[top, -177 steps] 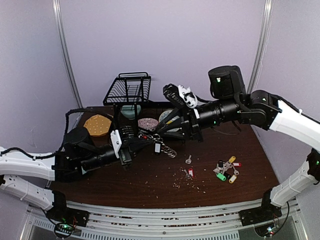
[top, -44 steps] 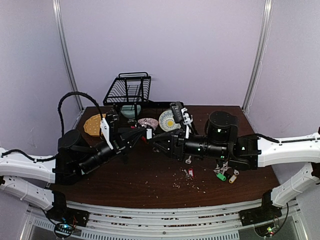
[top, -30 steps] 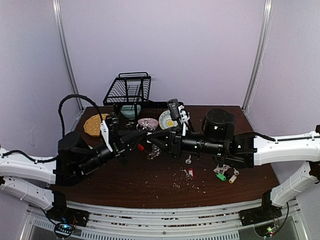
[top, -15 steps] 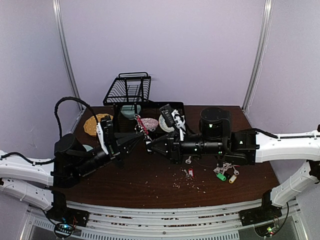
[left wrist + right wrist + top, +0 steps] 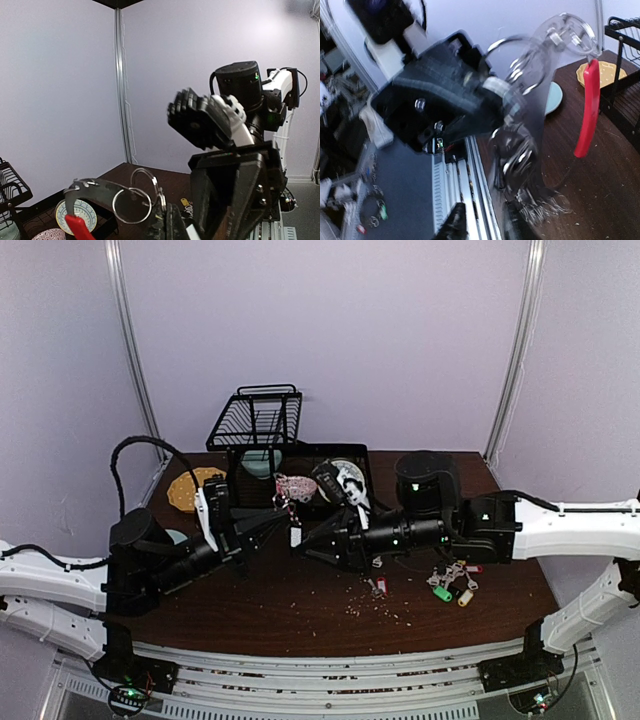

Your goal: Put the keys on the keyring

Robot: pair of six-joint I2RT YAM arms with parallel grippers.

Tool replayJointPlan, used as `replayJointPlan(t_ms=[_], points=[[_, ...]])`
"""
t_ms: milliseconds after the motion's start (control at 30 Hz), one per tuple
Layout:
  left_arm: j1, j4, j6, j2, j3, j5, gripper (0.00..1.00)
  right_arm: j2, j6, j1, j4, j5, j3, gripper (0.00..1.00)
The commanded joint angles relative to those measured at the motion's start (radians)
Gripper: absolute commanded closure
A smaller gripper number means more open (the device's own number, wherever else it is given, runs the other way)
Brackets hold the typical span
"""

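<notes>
- The left gripper (image 5: 268, 523) is clenched on the keyring (image 5: 97, 190). The hoop is held up off the table (image 5: 300, 612), with its red arc (image 5: 587, 107) hanging at the far end.
- The right gripper (image 5: 312, 540) is pointed at the left one, and the hoop is caught between the two. Its fingertips (image 5: 454, 225) appear parted in the blurred wrist view, and nothing is seen gripped.
- A white-tagged key can be made out on the hoop.
- The other keys (image 5: 452, 580) are seen clustered on the table, well apart from the hoop, toward the robot's right and under the right forearm. One red-tagged key (image 5: 379, 585) lies loose, nearer the grippers.
- The right arm is judged the nearer for a pickup, which calls for it to be drawn back and down.
</notes>
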Motion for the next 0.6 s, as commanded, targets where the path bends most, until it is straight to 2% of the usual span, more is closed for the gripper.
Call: replayJointPlan(t_ms=[0,100,167,367,567], points=[[0.003,0.104,0.019,-0.019,0.008,-0.003,1.00,-0.063,-0.060,0.001,-0.080,-0.112,-0.012,0.66],[0.003,0.073,0.040,-0.009,0.013,0.059,1.00,-0.161,-0.086,-0.017,-0.052,-0.123,-0.039,0.60],[0.003,0.073,0.041,0.002,0.013,0.104,1.00,-0.199,-0.104,-0.031,-0.047,-0.117,-0.031,0.60],[0.002,0.099,0.041,0.006,0.012,0.176,1.00,-0.163,-0.117,-0.039,0.073,-0.063,0.009,0.76],[0.003,0.131,0.043,0.010,0.010,0.241,1.00,-0.048,-0.159,-0.038,0.061,-0.147,0.108,0.80]])
